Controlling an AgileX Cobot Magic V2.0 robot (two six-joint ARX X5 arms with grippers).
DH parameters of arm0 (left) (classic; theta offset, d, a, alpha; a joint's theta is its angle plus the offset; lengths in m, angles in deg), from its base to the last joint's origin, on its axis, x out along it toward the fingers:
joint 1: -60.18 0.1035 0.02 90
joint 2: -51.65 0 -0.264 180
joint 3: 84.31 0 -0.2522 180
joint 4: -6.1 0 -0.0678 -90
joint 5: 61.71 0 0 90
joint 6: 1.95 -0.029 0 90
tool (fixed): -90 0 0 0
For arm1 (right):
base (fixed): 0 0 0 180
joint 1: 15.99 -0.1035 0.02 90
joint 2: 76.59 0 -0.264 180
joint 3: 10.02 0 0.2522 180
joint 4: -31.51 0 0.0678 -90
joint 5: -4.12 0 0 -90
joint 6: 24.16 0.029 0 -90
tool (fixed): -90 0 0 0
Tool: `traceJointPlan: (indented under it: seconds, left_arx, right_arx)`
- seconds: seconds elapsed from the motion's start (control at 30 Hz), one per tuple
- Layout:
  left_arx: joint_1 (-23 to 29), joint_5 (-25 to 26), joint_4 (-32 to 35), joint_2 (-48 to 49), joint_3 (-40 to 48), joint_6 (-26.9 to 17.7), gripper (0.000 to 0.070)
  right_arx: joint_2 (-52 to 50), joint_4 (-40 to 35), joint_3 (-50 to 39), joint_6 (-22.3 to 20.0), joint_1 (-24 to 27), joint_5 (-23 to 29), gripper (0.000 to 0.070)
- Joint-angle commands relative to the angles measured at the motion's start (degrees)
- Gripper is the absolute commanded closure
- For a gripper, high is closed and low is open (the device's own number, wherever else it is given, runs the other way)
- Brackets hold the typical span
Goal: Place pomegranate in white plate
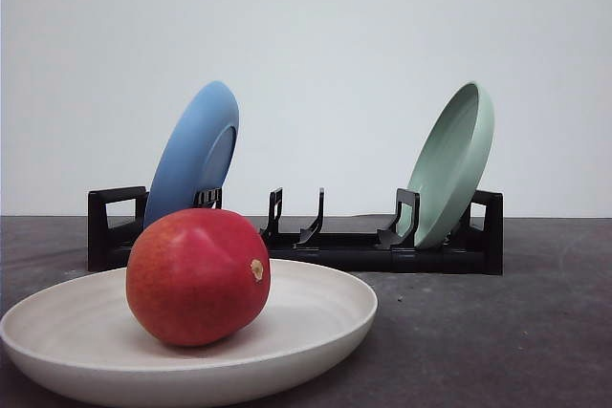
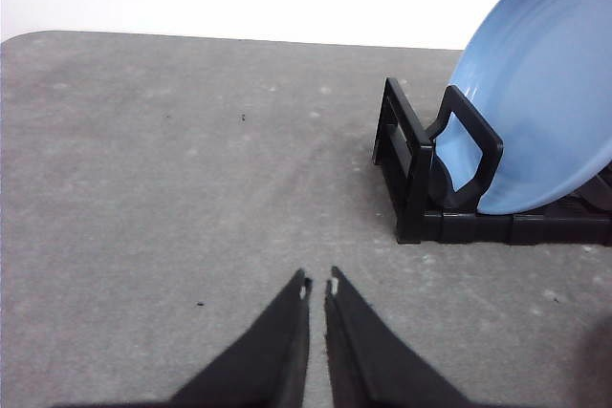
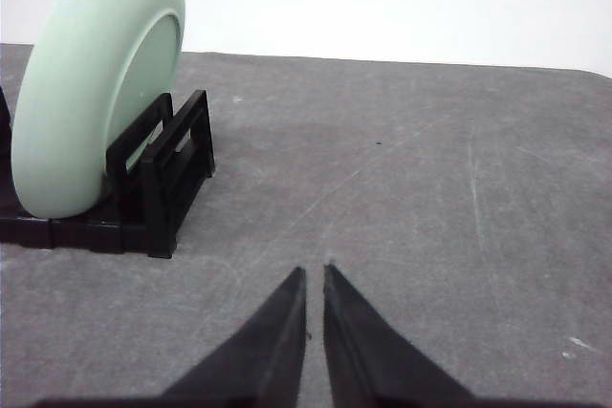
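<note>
The red pomegranate (image 1: 198, 276), with a small pale stem scar, rests inside the wide white plate (image 1: 325, 317) at the front left of the table. My left gripper (image 2: 317, 284) is shut, its black fingers nearly touching above bare grey table, with nothing between them. My right gripper (image 3: 314, 274) is also shut and holds nothing, over bare table beside the rack's end.
A black dish rack (image 1: 344, 247) stands across the table behind the white plate. A blue plate (image 1: 194, 152) leans upright in its left end and a pale green plate (image 1: 452, 161) in its right end. Several rack slots between them are unfilled.
</note>
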Motion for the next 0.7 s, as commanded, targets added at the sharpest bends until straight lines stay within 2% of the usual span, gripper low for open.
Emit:
traceJointPlan:
  seconds: [0.0,0.67]
  left_arx:
    - [0.0,-0.2,-0.1,0.0,0.7,-0.4,0.0689]
    - [0.0,-0.2,-0.1,0.0,0.7,-0.4,0.0689]
  right_arx:
    - [-0.1,-0.6,-0.2,-0.4,0.0,0.0,0.0671]
    - [-0.1,-0.6,-0.2,-0.4,0.0,0.0,0.0671]
